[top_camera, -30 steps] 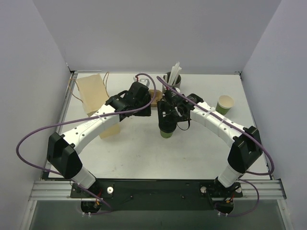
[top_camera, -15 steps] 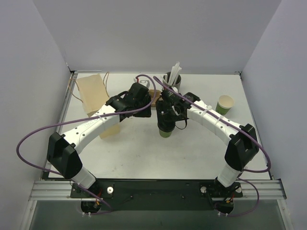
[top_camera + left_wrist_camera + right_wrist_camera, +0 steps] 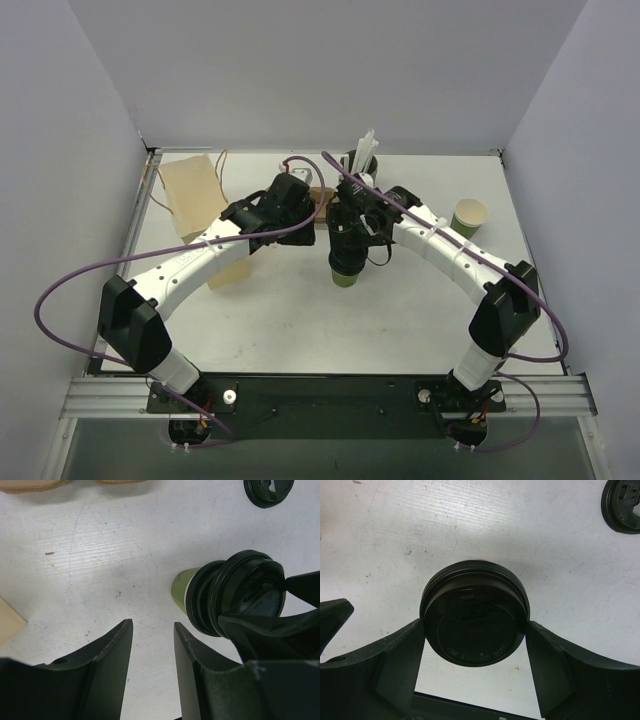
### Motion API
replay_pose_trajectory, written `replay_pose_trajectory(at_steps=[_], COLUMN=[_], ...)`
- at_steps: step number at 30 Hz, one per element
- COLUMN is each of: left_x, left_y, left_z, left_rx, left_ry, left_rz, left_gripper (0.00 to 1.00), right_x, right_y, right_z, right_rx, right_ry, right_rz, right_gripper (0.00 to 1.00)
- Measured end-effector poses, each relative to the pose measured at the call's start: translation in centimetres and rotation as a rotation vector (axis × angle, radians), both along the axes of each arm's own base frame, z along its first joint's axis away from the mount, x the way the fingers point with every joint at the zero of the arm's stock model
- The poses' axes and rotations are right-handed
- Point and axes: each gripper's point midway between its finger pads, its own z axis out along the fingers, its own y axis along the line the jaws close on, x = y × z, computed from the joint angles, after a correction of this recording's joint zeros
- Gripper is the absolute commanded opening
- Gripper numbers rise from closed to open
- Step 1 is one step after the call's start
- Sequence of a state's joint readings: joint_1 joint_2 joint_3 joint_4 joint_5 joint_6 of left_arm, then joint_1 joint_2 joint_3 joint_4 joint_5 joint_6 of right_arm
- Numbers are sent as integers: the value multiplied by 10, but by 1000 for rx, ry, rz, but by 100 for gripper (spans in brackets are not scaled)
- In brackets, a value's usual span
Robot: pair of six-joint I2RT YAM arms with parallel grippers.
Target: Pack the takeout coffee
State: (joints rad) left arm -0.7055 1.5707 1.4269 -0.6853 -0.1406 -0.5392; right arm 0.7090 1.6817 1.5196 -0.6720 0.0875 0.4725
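Observation:
The takeout coffee (image 3: pixel 346 274), a small green cup with a black lid (image 3: pixel 475 617), stands upright on the white table in the middle. My right gripper (image 3: pixel 475 630) reaches down over it, and both fingers press against a second black lid's rim, so it is shut on that lid. In the left wrist view the green wall (image 3: pixel 181 586) shows under the lid (image 3: pixel 240 592), with the right gripper's dark finger across it. My left gripper (image 3: pixel 152 630) hovers just left of the cup, open, with only bare table between its fingers.
A lidless green cup (image 3: pixel 468 216) stands at the right. A grey cup of white straws (image 3: pixel 360 160) is behind the grippers. A brown paper bag (image 3: pixel 193 190) lies at the back left. A spare black lid (image 3: pixel 268 491) rests on the table beyond the cup.
My right gripper's fingers have closed in onto the second lid, and its arm has shifted slightly left. The cup and the left arm have stayed in place.

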Motion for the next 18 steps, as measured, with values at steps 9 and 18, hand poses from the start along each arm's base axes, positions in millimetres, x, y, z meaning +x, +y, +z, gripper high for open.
replay_pose_trajectory(at_steps=[9,18], left_x=[-2,-4], left_y=[-1,-2], left_z=[-2,-2], left_rx=[-4,-9], left_ry=[11,17], left_rz=[-10,-18], left_gripper=[49,48], right_x=[32,71], right_y=[-56,-124], right_z=[16,-23], right_rx=[20,-87], right_ry=[-26,28], right_rz=[-159,-330], right_gripper=[65,65])
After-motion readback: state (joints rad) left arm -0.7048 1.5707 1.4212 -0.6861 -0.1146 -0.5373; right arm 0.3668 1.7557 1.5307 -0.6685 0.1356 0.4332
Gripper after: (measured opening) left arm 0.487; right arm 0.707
